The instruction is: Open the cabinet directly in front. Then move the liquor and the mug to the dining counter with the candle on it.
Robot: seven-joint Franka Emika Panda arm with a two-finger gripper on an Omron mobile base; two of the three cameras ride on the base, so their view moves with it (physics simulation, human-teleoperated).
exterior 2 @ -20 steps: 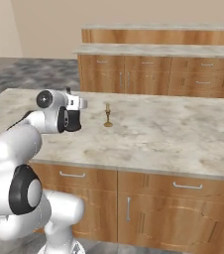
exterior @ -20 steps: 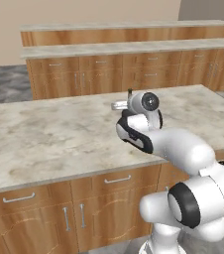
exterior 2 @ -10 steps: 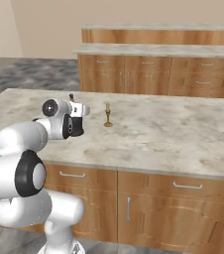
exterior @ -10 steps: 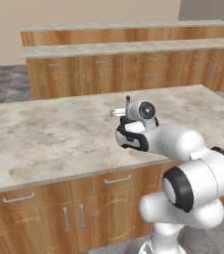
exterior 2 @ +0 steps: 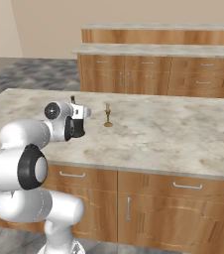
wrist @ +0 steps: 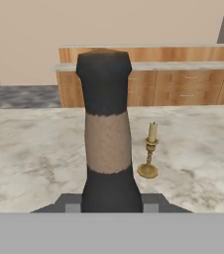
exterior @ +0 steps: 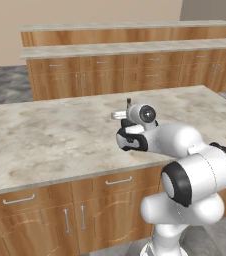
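The liquor (wrist: 106, 144) loses its body below the frame, but it shows below the gripper (exterior 2: 77, 127) in the right base view.

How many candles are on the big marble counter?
1. The candle stands in its gold holder near the middle of the dining counter, just beyond the liquor in the hand view. Another might hide behind the arm.

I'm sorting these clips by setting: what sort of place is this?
Most likely a rendered home kitchen: a marble-topped island with wooden drawer fronts, long wood-fronted wall counters behind it, and a candle in a brass holder standing on the island.
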